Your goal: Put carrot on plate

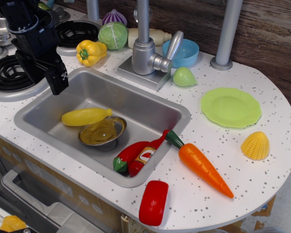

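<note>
Hovering empty at the sink's (48, 127) far corner, gripper (57, 80) gap unreadable; best to grab carrot (202, 166) mid-body, crosswise, before carrying to plate (231, 107).

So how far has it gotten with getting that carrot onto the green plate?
Nothing looks done yet. The carrot lies on the counter by the sink's right corner, apart from the plate, which has nothing on it. Nothing is in hand: the gripper hangs over the sink's far left corner, well away from both. Left to do: reach the carrot, grasp it, and carry it to the plate.
</note>
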Controlling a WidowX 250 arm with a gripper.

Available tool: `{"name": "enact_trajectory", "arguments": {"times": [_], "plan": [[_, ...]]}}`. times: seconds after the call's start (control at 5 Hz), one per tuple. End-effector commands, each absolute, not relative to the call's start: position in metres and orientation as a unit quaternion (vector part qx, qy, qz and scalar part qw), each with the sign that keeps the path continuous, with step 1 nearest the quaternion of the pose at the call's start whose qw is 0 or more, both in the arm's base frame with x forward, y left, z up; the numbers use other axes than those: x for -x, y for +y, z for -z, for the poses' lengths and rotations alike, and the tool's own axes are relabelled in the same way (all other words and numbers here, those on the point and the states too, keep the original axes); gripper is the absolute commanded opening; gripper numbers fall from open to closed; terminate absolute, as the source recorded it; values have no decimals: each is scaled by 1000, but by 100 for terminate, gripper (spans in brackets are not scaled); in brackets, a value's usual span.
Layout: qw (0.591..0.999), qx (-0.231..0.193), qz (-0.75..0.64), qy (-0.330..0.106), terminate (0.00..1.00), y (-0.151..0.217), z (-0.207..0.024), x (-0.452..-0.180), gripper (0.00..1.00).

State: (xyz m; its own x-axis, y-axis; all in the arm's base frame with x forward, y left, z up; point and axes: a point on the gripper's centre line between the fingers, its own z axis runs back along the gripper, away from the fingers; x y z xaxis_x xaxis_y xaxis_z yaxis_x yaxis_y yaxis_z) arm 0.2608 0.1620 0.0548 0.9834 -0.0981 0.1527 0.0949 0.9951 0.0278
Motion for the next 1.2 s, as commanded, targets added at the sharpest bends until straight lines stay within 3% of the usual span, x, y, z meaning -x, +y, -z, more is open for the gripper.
{"name": "enact_trajectory", "arguments": {"times": [0.0,0.4,0.6,1.0], "plan": [[996,-10,48,-77,0,162,-55,-261,100],[992,-43,-103,-58,0,99,-101,-276,100],[975,-47,-207,-64,0,52,-112,-276,100],[932,-51,-352,-74,0,-18,-99,-279,100]]}}
